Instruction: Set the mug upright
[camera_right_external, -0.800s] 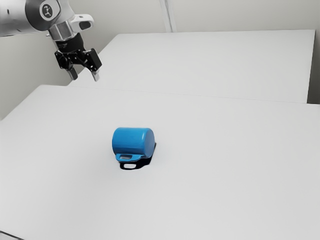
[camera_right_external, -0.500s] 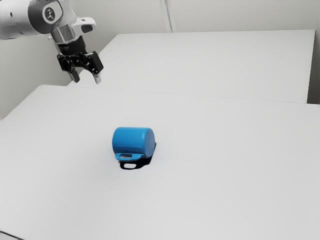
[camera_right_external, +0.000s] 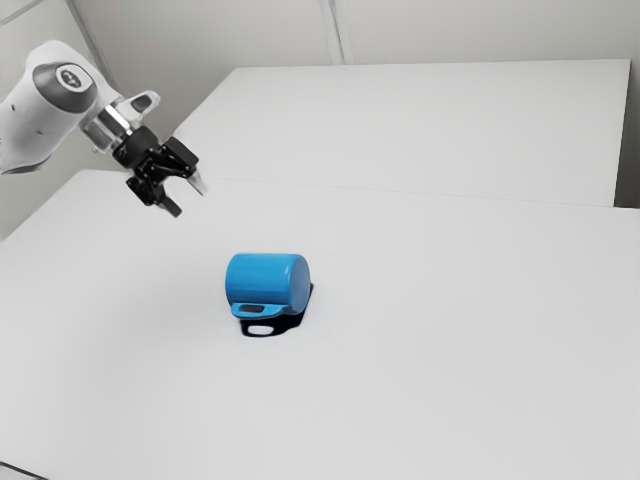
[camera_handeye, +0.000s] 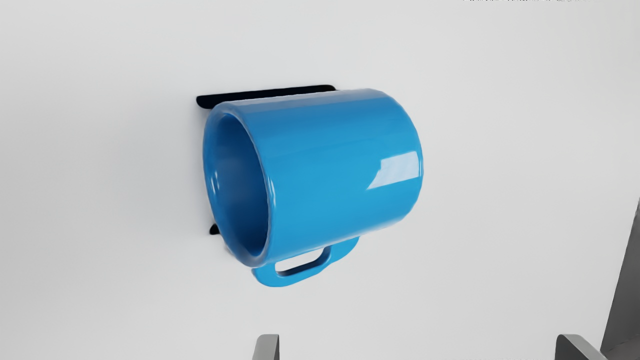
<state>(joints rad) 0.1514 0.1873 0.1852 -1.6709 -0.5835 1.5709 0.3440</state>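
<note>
1 mug (camera_handeye: 325, 160) on its side on tbl (camera_right_external: 450, 350), dk blue interior (camera_handeye: 242, 185).

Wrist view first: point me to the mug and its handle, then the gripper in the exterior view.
Mug (camera_handeye: 320, 172): wrist view, on the outer side wall.
Handle (camera_handeye: 302, 276): wrist view, on its long outer bar.
Gripper (camera_right_external: 189, 201): exterior view, midway between its fingertips.

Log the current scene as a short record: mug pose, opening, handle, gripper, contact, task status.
object: blue mug
pose: lying on its side on the white table
opening: faces the exterior view's left
base: faces the exterior view's right
handle: on the side toward the exterior camera
gripper: open, raised, toward the exterior view's left of the mug
contact: none between gripper and mug
status: mug not upright
</note>
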